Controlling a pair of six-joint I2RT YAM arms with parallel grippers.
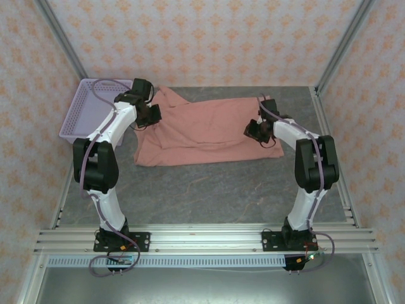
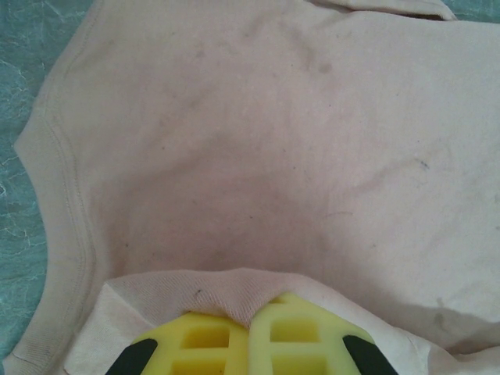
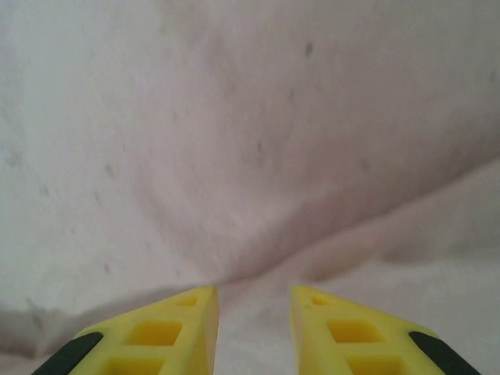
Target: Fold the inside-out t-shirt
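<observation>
Left gripper [image 2: 250, 312]: fingers closed tight on a raised fold of the inside-out t-shirt [image 1: 209, 130], close to a stitched hem. Right gripper [image 3: 254, 301]: fingers narrowly parted, nosed into the cloth; could not tell whether a fold was caught. Shirt lay spread on the far half of the grey table [image 1: 209, 190], between both grippers. Judged light, limp, apt to bunch and drag; best pinched at hems or corners. Lavender basket [image 1: 79, 114] sat far left.

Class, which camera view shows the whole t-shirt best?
Top external: the t-shirt lies spread on the table, nearly its whole outline visible. Left wrist gives a close-up of one seamed edge; right wrist, blurred plain cloth.
</observation>
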